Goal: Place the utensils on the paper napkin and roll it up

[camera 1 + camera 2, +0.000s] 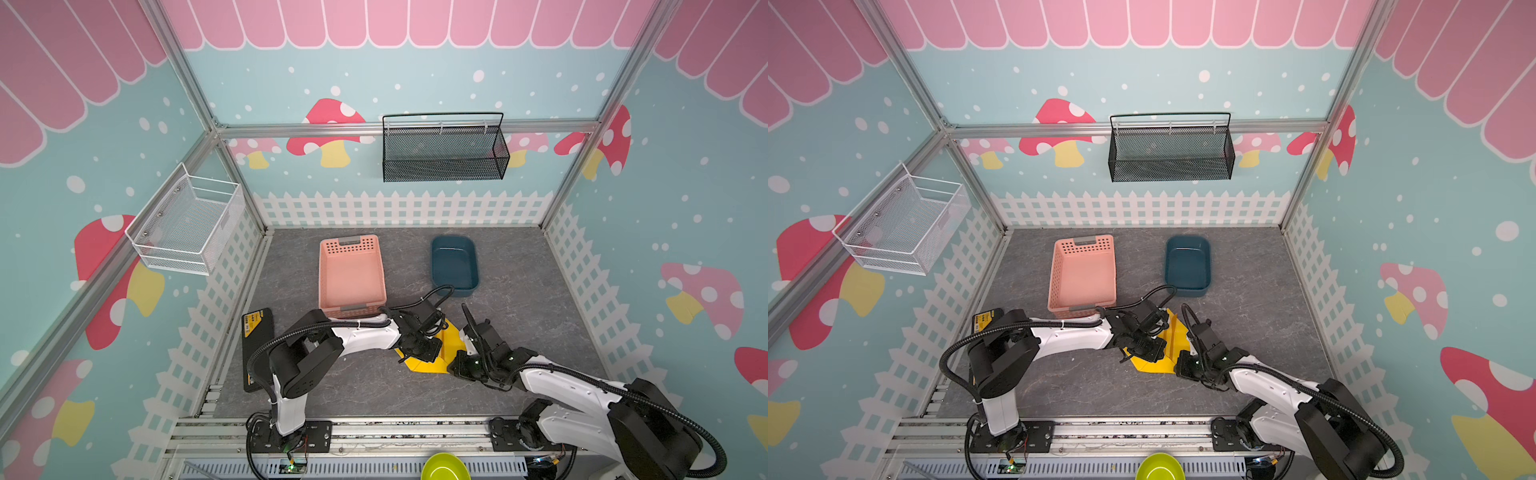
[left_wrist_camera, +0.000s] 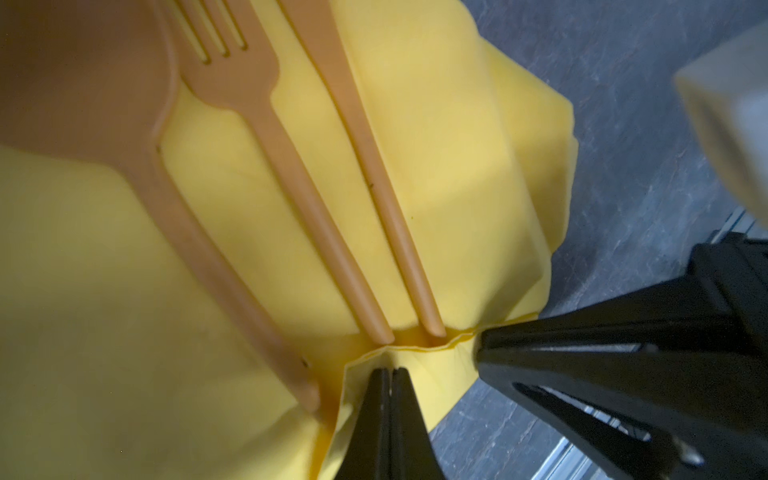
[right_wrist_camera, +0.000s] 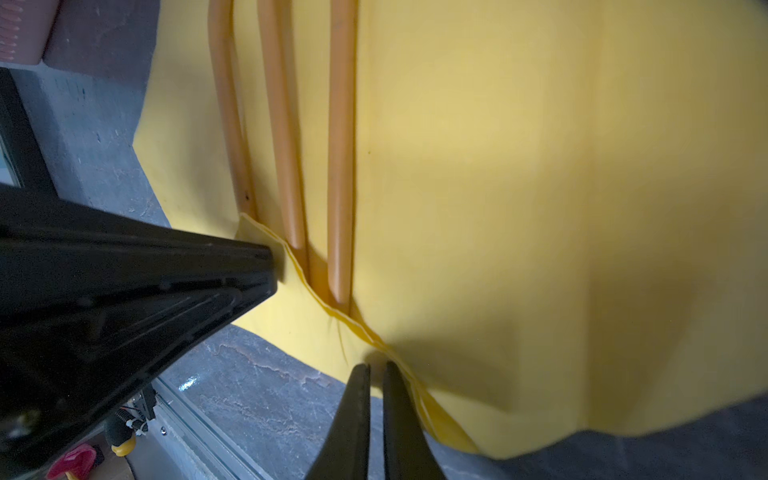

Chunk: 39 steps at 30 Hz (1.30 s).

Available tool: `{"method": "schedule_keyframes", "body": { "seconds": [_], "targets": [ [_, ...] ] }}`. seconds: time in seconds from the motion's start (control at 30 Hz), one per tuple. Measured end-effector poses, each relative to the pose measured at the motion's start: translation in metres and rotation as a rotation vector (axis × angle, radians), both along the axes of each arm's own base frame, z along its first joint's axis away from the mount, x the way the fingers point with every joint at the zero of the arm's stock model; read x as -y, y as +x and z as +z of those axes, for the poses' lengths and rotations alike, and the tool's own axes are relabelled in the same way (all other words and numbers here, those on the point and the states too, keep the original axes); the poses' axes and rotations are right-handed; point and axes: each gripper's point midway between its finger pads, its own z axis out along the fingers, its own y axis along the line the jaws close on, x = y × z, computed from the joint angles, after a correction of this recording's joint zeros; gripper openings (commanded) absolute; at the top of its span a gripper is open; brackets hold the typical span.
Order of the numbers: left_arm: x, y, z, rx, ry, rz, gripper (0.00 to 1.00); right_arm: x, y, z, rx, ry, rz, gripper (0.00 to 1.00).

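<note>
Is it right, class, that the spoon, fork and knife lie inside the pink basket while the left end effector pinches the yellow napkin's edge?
Not quite. The spoon, fork and knife lie on the napkin, as the left wrist view shows; the pink basket holds none. The left end effector does pinch the napkin's edge.

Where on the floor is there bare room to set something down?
Bare: right of the blue tub, and the near strip between napkin and rail. Crowded: around the napkin, both grippers at its edge, pink basket just behind.

Matt, smooth orange plastic utensils [image 2: 291,178] on soft matt yellow paper napkin [image 2: 436,137]; veined grey stone-look tabletop [image 2: 623,124].
</note>
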Motion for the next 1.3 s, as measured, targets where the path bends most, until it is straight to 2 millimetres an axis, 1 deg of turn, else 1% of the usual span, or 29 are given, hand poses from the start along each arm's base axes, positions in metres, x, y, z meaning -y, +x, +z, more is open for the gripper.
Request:
{"method": "schedule_keyframes", "body": {
  "seconds": [0.17, 0.27, 0.43, 0.57, 0.7, 1.07, 1.17, 1.3],
  "targets": [
    [0.0, 0.0, 0.0, -0.001, 0.0, 0.001, 0.02, 0.002, 0.0, 0.001, -0.002, -0.016, -0.002, 0.12],
    [0.0, 0.0, 0.0, -0.002, 0.0, 0.003, 0.02, 0.007, 0.001, 0.002, -0.002, -0.039, -0.009, 0.15],
    [0.0, 0.0, 0.0, -0.002, 0.0, 0.004, 0.02, 0.016, 0.01, 0.013, 0.024, -0.053, -0.039, 0.18],
    [0.0, 0.0, 0.0, -0.003, 0.0, 0.006, 0.02, 0.022, 0.019, 0.024, 0.052, -0.054, -0.058, 0.26],
    [0.0, 0.0, 0.0, -0.003, 0.0, 0.006, 0.02, 0.03, 0.026, 0.029, 0.065, -0.069, -0.078, 0.34],
    [0.0, 0.0, 0.0, -0.004, -0.001, 0.005, 0.02, 0.053, 0.032, 0.027, 0.051, -0.093, -0.162, 0.6],
    [0.0, 0.0, 0.0, -0.004, -0.001, 0.005, 0.02, 0.058, 0.031, 0.024, 0.041, -0.086, -0.186, 0.62],
    [0.0, 0.0, 0.0, -0.004, -0.001, 0.005, 0.02, 0.061, 0.027, 0.017, 0.024, -0.038, -0.217, 0.62]
  ]
}}
